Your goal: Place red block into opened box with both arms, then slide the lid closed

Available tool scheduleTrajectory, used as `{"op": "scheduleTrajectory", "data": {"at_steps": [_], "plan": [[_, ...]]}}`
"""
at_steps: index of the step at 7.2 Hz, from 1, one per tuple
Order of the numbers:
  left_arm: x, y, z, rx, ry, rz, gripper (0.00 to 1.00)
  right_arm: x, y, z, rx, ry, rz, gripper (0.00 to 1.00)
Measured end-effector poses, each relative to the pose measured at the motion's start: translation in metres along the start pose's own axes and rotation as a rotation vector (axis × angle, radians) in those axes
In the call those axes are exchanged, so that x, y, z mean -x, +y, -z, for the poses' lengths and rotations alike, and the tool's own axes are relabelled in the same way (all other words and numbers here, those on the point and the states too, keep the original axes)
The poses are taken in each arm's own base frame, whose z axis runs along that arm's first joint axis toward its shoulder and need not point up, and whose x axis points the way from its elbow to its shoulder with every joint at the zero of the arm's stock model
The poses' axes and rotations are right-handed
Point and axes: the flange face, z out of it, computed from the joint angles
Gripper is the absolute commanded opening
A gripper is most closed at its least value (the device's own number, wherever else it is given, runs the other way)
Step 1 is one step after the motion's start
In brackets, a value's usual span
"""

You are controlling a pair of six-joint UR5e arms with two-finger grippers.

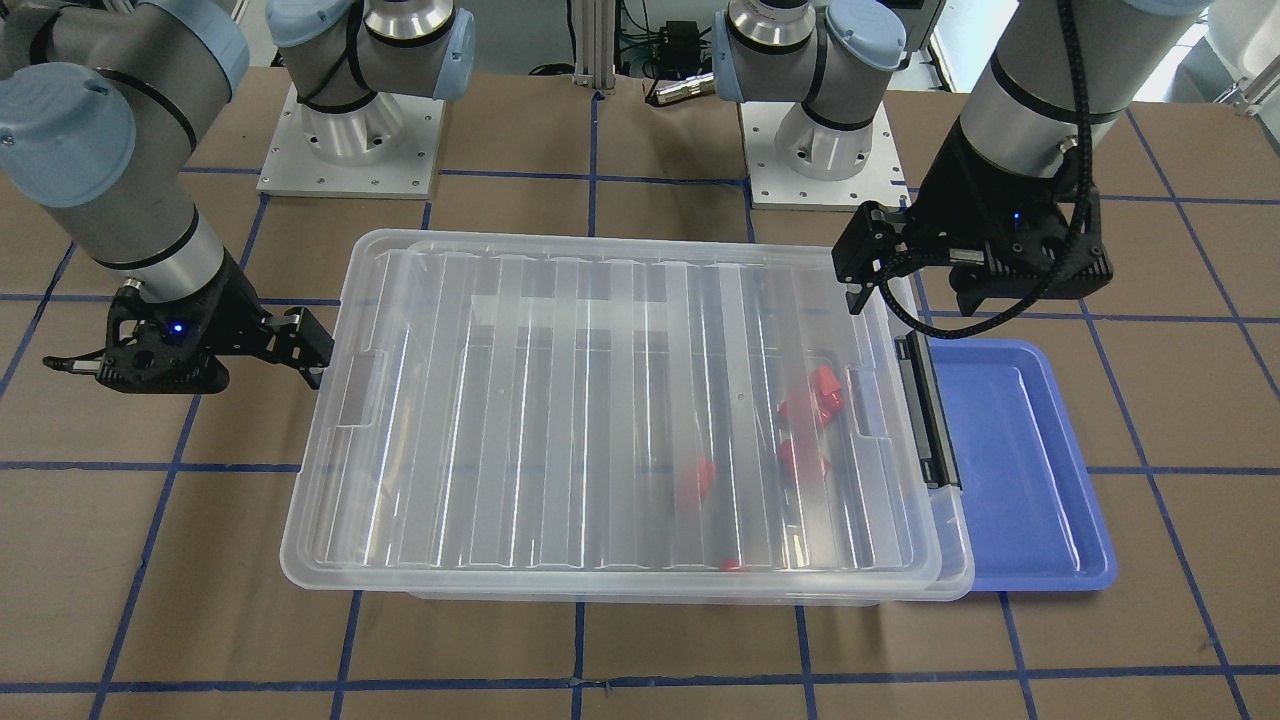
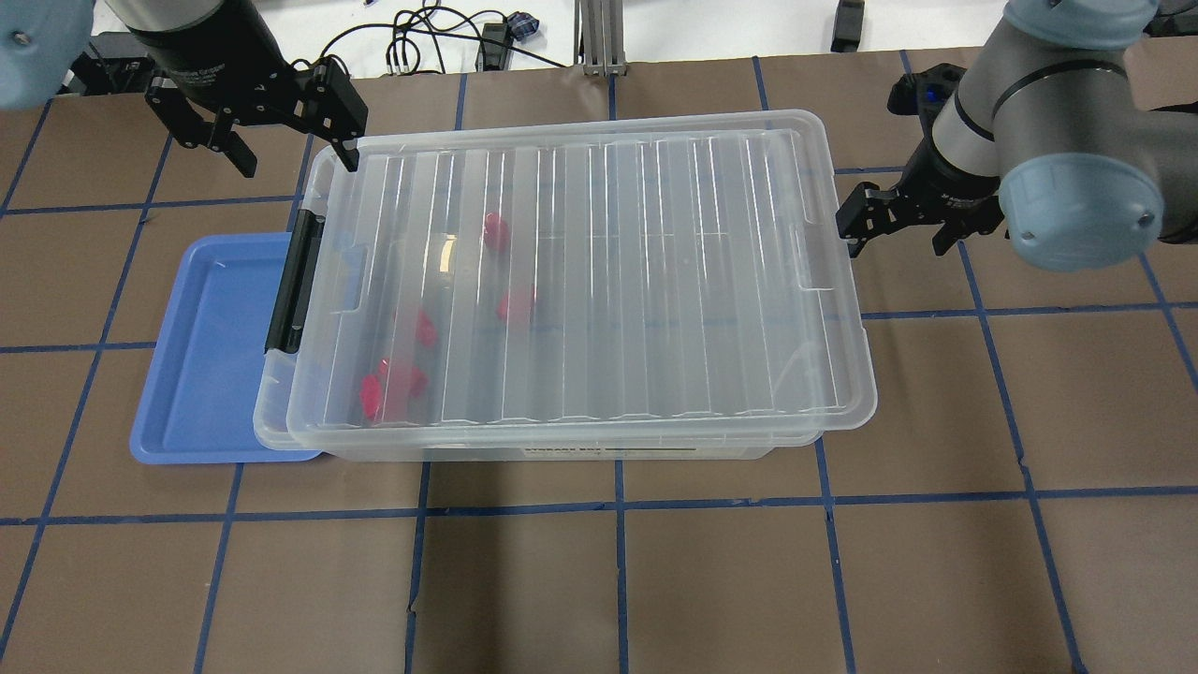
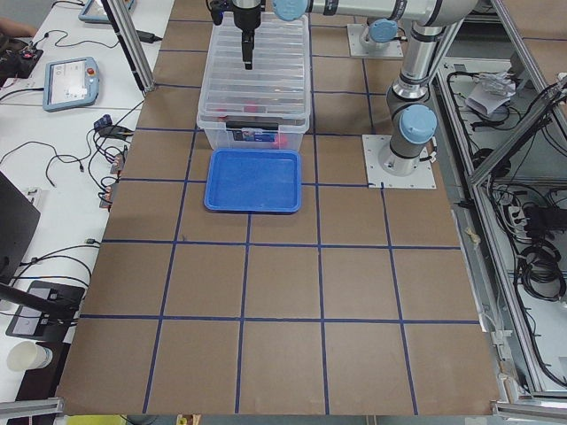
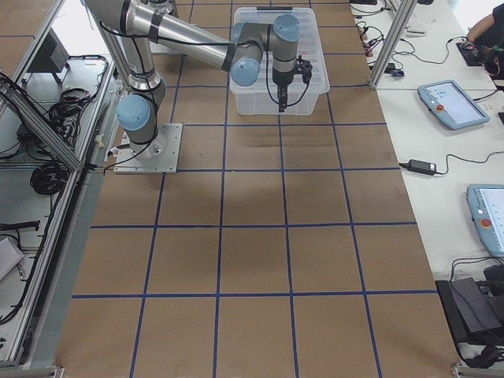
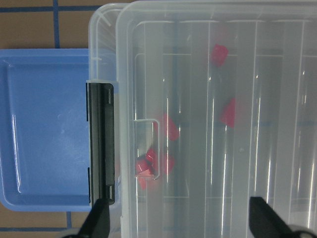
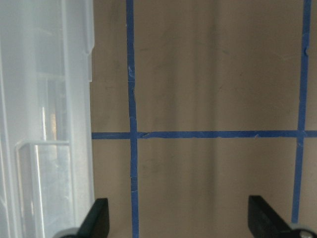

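The red blocks [image 2: 404, 378] already lie inside the box [image 2: 271, 417], toward its clip end. The lid [image 2: 655, 281] covers most of it, leaving a strip open by the black clip [image 2: 285, 281] and overhanging the opposite short end. Both claws are spread wide and hold nothing: the left gripper [image 2: 295, 154] hangs over the lid's corner at the clip end, and the right gripper [image 2: 894, 239] is just beside the overhang. A push from the right could shove the whole box toward the blue tray [image 2: 206, 356] – nothing braces it – or the lid could jam on the clip.
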Motion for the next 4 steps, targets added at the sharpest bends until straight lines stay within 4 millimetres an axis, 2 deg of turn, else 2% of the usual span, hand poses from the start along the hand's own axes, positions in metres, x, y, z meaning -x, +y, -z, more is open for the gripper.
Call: {"op": "scheduleTrajectory", "data": {"at_steps": [1,2,3,4], "plan": [[0.0,0.001,0.0,0.0,-0.001,0.0,1.0,-0.001,-0.003,0.024,-0.013,0.023,0.003,1.0],[0.0,0.001,0.001,-0.002,-0.001,0.001,1.0,0.002,-0.004,0.059,-0.019,0.035,0.008,1.0],[0.0,0.001,0.003,-0.006,-0.001,0.0,1.0,0.015,-0.003,0.099,-0.02,0.042,0.016,1.0],[-0.001,0.002,0.002,-0.006,0.0,0.0,1.0,0.039,0.002,0.13,-0.02,0.041,0.003,1.0]]}}
